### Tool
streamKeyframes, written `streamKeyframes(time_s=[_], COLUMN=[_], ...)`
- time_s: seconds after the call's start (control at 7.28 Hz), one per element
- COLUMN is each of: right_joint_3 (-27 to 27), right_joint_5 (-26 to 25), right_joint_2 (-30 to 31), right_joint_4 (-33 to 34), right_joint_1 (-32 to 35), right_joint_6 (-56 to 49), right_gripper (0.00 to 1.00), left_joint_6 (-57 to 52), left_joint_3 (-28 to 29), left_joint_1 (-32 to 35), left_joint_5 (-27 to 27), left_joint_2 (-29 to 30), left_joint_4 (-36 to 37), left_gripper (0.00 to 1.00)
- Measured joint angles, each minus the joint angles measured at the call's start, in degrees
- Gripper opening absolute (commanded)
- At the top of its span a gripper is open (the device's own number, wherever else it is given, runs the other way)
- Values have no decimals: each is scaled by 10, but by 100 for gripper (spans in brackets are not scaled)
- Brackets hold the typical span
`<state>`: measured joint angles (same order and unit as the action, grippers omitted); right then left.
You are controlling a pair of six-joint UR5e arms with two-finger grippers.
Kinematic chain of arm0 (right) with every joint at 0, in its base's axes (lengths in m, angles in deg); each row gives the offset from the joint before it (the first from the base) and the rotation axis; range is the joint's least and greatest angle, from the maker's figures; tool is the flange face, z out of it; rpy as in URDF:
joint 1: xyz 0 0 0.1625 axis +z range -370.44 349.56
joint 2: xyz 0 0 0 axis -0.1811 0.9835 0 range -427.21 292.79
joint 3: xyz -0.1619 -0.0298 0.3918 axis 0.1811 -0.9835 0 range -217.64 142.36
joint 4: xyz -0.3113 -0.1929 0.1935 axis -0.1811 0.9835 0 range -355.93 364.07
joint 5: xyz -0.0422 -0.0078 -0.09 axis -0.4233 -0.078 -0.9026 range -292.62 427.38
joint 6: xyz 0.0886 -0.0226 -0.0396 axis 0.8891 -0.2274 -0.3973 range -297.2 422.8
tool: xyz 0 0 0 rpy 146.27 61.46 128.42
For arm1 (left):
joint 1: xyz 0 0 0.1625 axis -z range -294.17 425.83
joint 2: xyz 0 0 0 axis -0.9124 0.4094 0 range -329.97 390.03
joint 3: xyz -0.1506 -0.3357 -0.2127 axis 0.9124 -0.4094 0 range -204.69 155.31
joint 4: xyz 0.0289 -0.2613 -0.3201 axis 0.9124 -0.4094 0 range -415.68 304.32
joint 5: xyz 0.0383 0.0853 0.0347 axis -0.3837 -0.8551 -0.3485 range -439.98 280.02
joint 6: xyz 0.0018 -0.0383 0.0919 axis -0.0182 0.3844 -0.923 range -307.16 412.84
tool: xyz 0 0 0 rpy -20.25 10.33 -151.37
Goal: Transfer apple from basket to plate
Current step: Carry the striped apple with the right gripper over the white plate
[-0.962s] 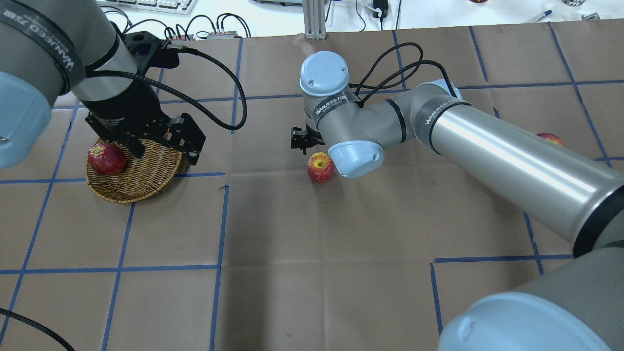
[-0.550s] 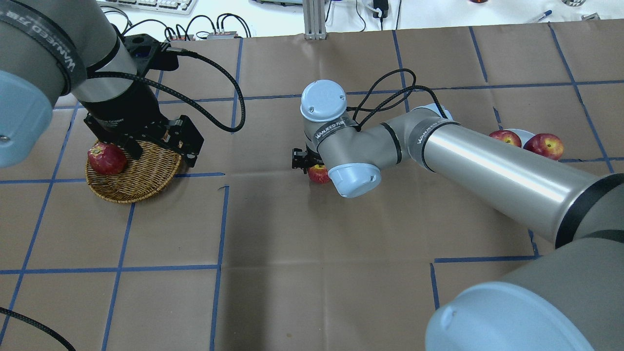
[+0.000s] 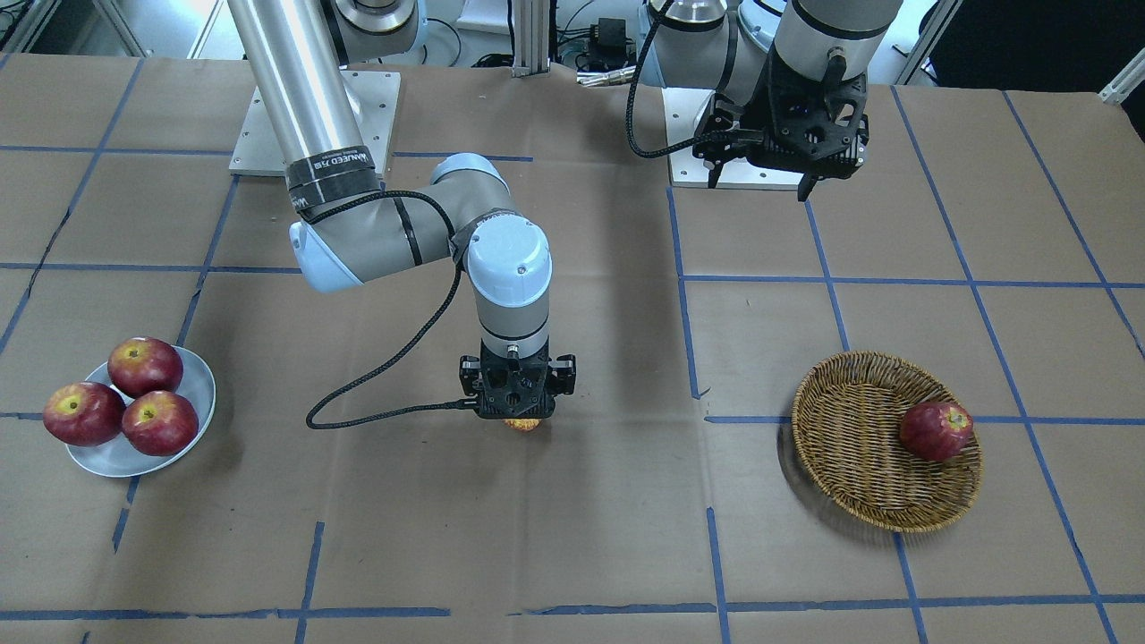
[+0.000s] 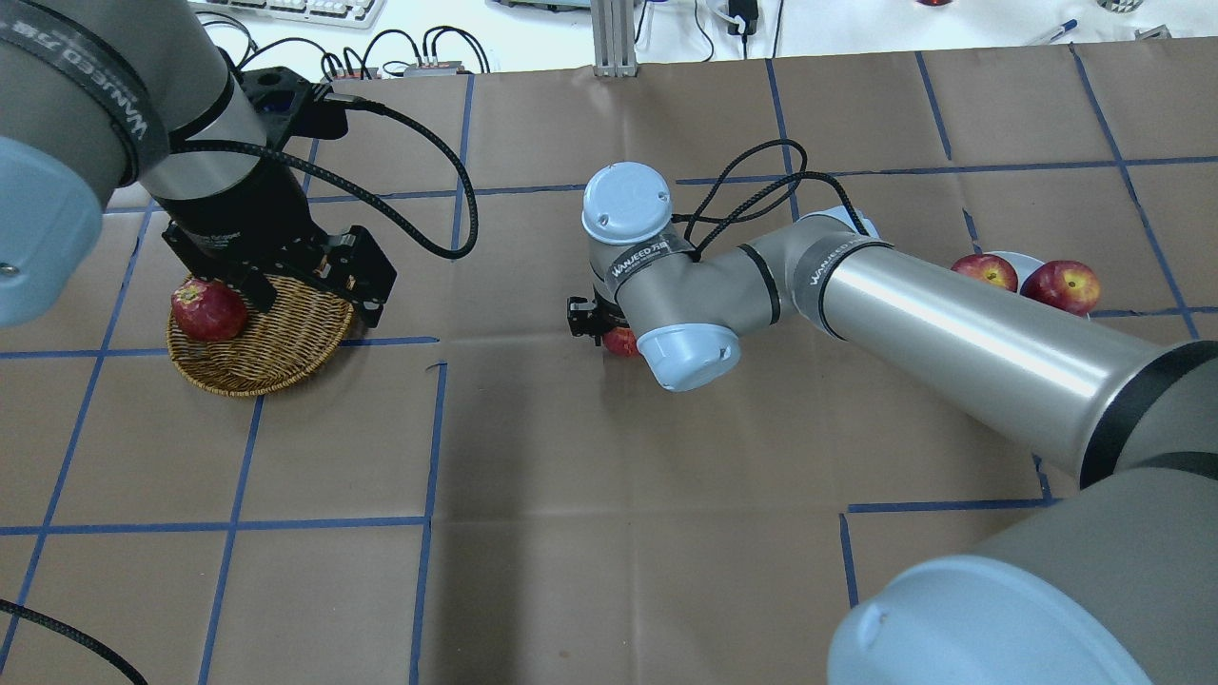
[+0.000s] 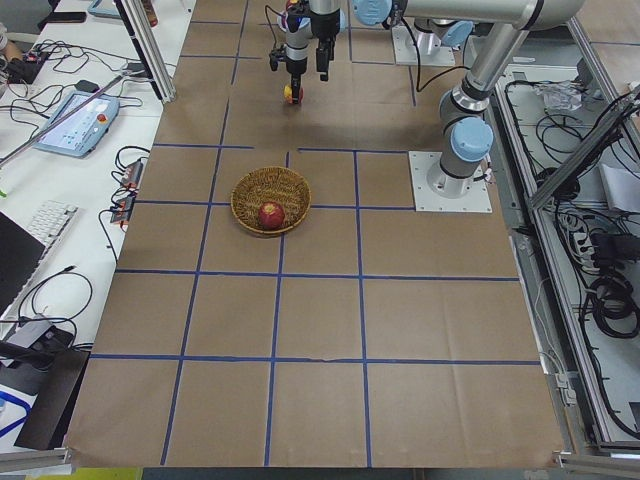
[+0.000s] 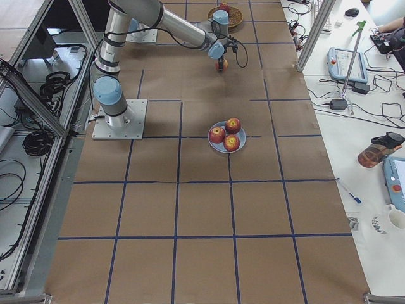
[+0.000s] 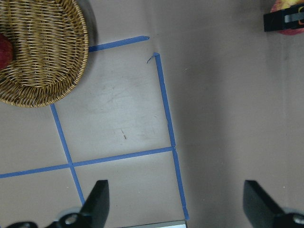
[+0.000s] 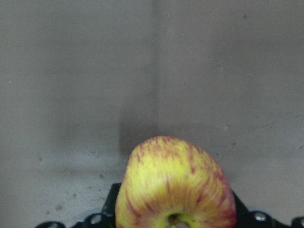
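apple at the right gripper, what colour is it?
The apple is yellow with fine red streaks, redder toward its edges. It shows best in the right wrist view.

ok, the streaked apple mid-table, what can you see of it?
The apple has yellow skin with fine red streaks; its dimpled end faces the right wrist camera. It is outside the basket and off the plate, over the brown paper roughly midway between them. The right gripper straddles it from above, hiding most of it; whether the jaws are clamped on it can't be told.
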<state>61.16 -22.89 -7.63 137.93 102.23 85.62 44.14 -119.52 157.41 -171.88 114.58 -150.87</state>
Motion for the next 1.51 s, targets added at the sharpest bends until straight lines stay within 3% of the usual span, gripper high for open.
streamKeyframes(time_s=[0.27, 0.69, 0.96, 1.24, 1.51], right_joint_3=[-19, -50, -29, 18, 37], right_joint_5=[-2, -4, -4, -5, -2], right_joint_2=[16, 96, 162, 207, 210], right_joint_4=[-17, -143, -215, -230, -226], right_joint_1=[-6, -60, -170, -307, -419], right_joint_6=[0, -51, -204, -402, -562], right_gripper=[56, 56, 56, 56, 56], left_joint_6=[0, -1, -1, -1, -1], left_joint_3=[0, 0, 0, 0, 0], left_joint_1=[0, -1, -1, -1, -1], left_joint_5=[0, -1, -1, -1, 0], left_joint_2=[0, 0, 0, 0, 0], left_joint_4=[0, 0, 0, 0, 0], left_gripper=[99, 99, 99, 99, 99])
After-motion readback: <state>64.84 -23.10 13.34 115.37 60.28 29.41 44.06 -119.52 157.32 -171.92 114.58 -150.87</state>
